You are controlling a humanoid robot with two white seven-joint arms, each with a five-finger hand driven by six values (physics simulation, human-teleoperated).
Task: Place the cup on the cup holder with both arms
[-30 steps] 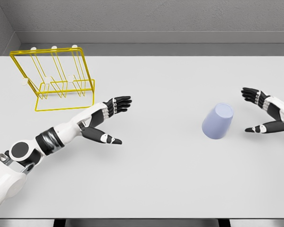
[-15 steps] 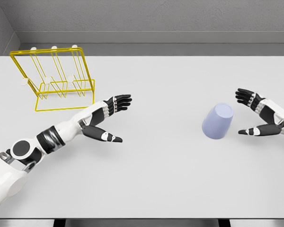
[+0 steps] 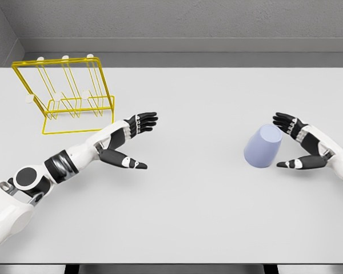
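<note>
Across the pale grey table [image 3: 183,217] nothing interrupts the broad middle and front, and the near edge runs along the bottom of the view with a dark gap below it. Behind the far edge rises a grey wall [image 3: 177,20], with a second wall closing the left corner. At back left stands the yellow wire holder [image 3: 64,94], near the far edge and left side. Toward the right stands the lilac cup [image 3: 263,146], upside down, its closed base facing up. Just beside it, the right hand [image 3: 300,145] is cupped with fingers spread, thumb low, not touching. Well apart at left-centre, the left hand [image 3: 128,140] hovers with fingers spread, holding nothing.
</note>
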